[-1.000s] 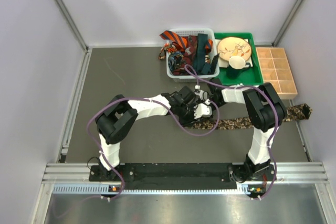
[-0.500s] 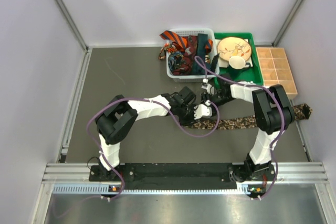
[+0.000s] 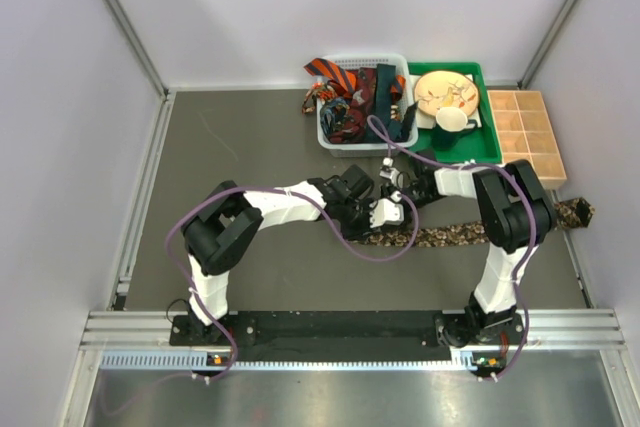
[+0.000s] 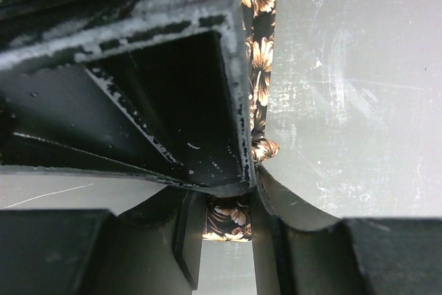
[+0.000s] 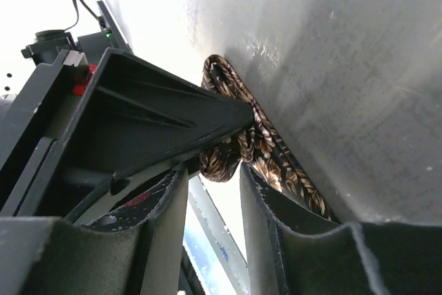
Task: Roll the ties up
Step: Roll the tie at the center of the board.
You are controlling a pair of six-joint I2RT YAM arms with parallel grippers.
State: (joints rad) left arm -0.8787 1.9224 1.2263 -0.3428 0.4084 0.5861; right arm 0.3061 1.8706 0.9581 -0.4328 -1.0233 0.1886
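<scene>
A brown-black flowered tie lies across the table, its left end curled into a small roll. My left gripper is shut on that rolled end. In the left wrist view the fabric fills the gap between its fingers, and the rest of the strip runs away over the table. My right gripper is just behind it. Its jaws stand apart in the right wrist view, and the roll sits at the fingertips. More ties are heaped in the white basket.
A green tray right of the basket holds a plate and a white cup. A wooden compartment box stands at the far right. The tie's far end reaches the right wall. Both arms' cables loop over the middle.
My right gripper has gone from shut to open and shifted slightly beside the roll. The left gripper has kept its hold without moving.
</scene>
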